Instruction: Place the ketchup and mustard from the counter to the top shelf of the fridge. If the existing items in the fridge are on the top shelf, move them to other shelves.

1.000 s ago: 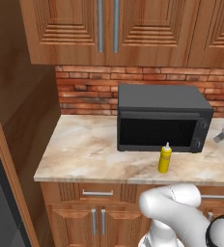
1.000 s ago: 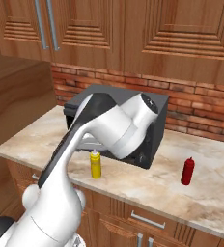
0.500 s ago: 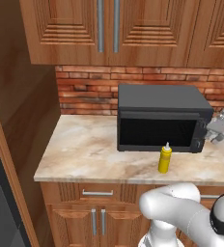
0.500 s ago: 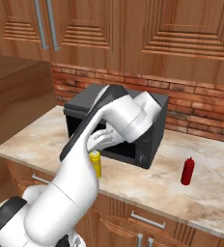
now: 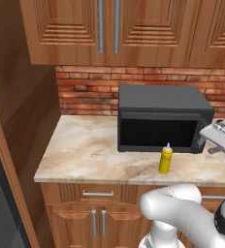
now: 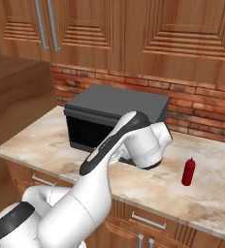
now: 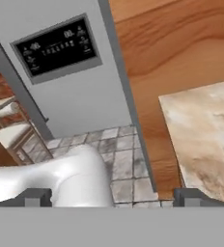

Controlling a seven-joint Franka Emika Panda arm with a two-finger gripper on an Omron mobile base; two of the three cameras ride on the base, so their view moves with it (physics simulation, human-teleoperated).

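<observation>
- Right now my tool (image 7: 112, 198) is spread wide: in the hand view its two dark tips stand far apart at the bottom, with nothing pinched between them.
- Past those tips that view shows a tiled floor (image 7: 121, 161), and beyond it the flat grey face of the fridge (image 7: 85, 101) with a dark display panel (image 7: 56, 46) set high on it.
- A wooden side panel (image 7: 172, 58) stands beside the fridge, and next to that is a corner of the beige marbled tabletop (image 5: 85, 150).
- A sliver of yellow sits at the right edge of the hand view; I cannot tell for sure what it is.
- The mustard (image 5: 166, 160) stands upright on the tabletop, just in front of the microwave (image 5: 160, 118), near the right end of its dark door.
- The ketchup (image 6: 188, 171) also stands upright on the tabletop, off to the right of the microwave and apart from it, well clear of the mustard.
- From the left base view, the white end of my arm (image 6: 85, 193) hangs at the right edge, beside the microwave's front right corner, with a bit of red showing just under it.
- From the right base view, my arm rises across the front of the microwave and hides the mustard.
- Behind the microwave runs a red brick wall (image 5: 85, 89), with brown wooden upper cabinets (image 5: 109, 29) and their metal handles above.
</observation>
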